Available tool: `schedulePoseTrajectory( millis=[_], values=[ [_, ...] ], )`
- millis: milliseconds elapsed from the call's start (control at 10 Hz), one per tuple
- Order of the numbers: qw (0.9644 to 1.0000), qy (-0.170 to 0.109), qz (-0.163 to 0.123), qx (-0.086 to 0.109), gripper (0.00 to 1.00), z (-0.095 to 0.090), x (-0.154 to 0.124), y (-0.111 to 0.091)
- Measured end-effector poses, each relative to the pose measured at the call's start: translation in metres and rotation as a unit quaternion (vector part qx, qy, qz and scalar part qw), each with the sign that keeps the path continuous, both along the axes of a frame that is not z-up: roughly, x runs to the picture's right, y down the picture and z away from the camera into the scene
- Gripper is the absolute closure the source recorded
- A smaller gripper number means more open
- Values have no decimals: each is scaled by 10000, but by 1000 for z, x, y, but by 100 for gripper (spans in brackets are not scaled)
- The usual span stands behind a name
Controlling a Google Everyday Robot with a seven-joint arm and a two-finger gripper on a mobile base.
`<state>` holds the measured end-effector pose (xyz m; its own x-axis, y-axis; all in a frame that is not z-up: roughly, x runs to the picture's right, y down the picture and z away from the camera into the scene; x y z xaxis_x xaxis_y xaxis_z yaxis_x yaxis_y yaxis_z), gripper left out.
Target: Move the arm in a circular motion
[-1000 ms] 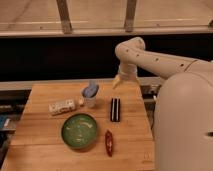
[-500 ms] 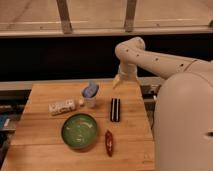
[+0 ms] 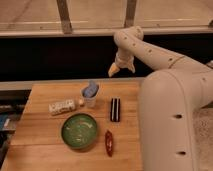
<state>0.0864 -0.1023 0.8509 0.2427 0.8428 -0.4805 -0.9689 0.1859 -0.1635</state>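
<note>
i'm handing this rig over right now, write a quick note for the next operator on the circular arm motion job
The claw hangs in the air over the far edge of the wooden table, pointing down and touching nothing.
The arm is raised, with its bend high near the top of the view.
On the table are a green bowl, cup, white packet, black bar and red item, all apart from the arm.
Done: how much of the circle is traced cannot be read from this moment.
Left: carry on the circular sweep, probably staying above the cup, the thing nearest the claw.
</note>
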Motion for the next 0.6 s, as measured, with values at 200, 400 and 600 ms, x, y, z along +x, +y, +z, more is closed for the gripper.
schedulePoseTrajectory(
  millis=[200,400,600],
  values=[
    [9989,-329,-338,16,20,10,-49,-23],
    [9953,-606,-760,-11,20,4,-97,-27],
    [9896,-842,-1166,-67,20,-19,-133,-10]
  ],
)
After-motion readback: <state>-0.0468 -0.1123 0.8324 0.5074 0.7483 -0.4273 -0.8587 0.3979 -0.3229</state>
